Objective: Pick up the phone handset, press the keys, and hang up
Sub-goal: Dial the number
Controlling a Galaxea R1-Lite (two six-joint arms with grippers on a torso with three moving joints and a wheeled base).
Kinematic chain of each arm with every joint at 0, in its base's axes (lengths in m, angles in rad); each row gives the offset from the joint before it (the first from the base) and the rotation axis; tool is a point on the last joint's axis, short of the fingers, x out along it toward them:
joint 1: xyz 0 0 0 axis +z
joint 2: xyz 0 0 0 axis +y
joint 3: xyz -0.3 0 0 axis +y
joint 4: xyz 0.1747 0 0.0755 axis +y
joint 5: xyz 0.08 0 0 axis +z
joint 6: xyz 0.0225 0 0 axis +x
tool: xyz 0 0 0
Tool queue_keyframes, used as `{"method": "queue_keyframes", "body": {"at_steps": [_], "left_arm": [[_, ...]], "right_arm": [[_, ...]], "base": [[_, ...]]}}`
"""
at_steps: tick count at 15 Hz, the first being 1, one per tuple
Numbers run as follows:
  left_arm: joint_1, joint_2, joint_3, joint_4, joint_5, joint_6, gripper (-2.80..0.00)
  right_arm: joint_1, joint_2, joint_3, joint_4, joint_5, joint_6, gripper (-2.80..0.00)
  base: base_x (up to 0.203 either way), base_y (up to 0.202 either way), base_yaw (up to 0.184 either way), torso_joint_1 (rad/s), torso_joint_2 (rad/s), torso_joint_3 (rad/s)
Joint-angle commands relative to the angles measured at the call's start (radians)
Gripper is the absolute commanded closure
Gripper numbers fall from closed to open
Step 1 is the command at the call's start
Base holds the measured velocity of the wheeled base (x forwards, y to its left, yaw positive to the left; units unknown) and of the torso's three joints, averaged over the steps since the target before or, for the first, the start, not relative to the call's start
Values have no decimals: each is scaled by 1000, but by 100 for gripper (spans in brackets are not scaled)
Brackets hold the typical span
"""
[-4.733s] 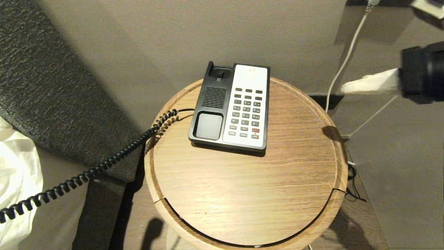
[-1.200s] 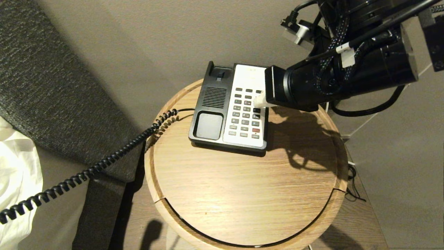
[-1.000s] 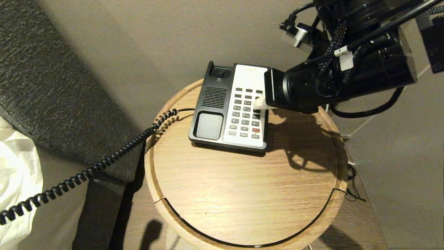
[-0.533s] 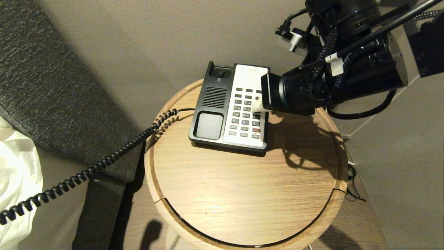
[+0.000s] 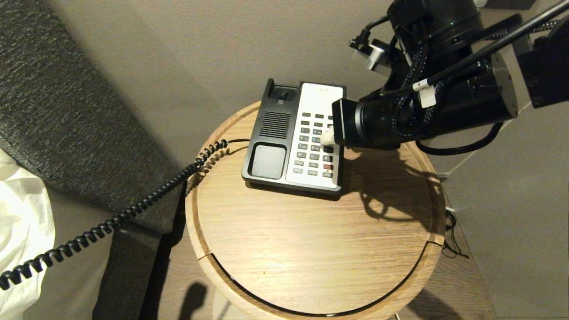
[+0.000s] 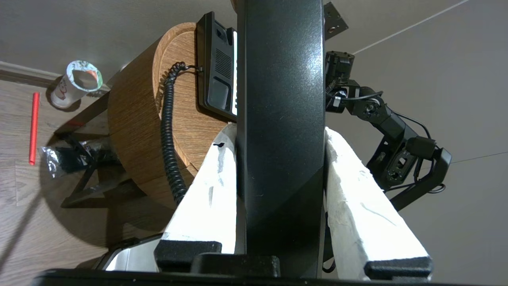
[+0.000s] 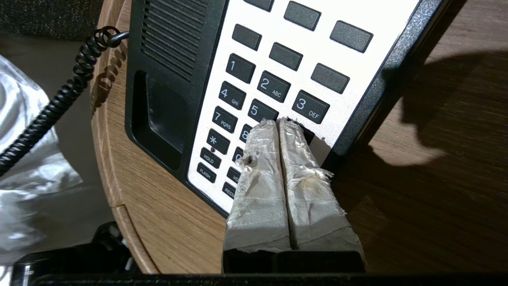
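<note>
The left gripper (image 6: pixel 279 159), off past the table's 8 o'clock edge and outside the head view, is clamped on the phone handset (image 6: pixel 281 99), one taped finger on each flank of the glossy black bar. From it the coiled cord (image 5: pixel 133 209) runs up to the base's 9 o'clock side.

On the round wooden table (image 5: pixel 311 249) sits one phone base (image 5: pixel 295 138), its cradle bare. The right gripper (image 7: pixel 279 126) comes in from 3 o'clock with its two taped fingers pressed together into a single blunt tip, resting on the keypad (image 7: pixel 254 99) just under the 5 and 3 keys, apparently on the 6.

To press well, the tip should probably come straight down on one key's centre; the paired fingers look wider than a key, so drifting sideways risks catching a neighbour. A light push should do, since the base is unanchored and could slide. The left arm would best hold the handset steady, so the cord does not tug the base.

Counted: one handset, one base, one cord, one table, two grippers. Beyond the table, a paper cup (image 6: pixel 77 83) and a red straw (image 6: pixel 33 127) lie on the floor.
</note>
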Motion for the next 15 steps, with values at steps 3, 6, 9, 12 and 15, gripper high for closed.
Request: {"method": "queue_keyframes", "body": {"at_steps": [3, 6, 9, 12, 15], "left_arm": [[0, -2, 4, 4, 2, -4, 0], [0, -2, 4, 4, 4, -4, 0], [0, -6, 7, 4, 2, -4, 0], [0, -10, 19, 4, 2, -4, 0], [0, -17, 34, 4, 2, -4, 0]], "right_arm": [[1, -14, -13, 8, -1, 7, 0], [16, -41, -20, 16, 5, 12, 0], [37, -44, -13, 24, 6, 16, 0], [60, -45, 0, 56, 10, 30, 0], [72, -43, 4, 80, 11, 48, 0]], "base": [[0, 0, 0, 0, 0, 0], [0, 0, 0, 0, 0, 0], [0, 0, 0, 0, 0, 0], [0, 0, 0, 0, 0, 0], [0, 0, 0, 0, 0, 0]]}}
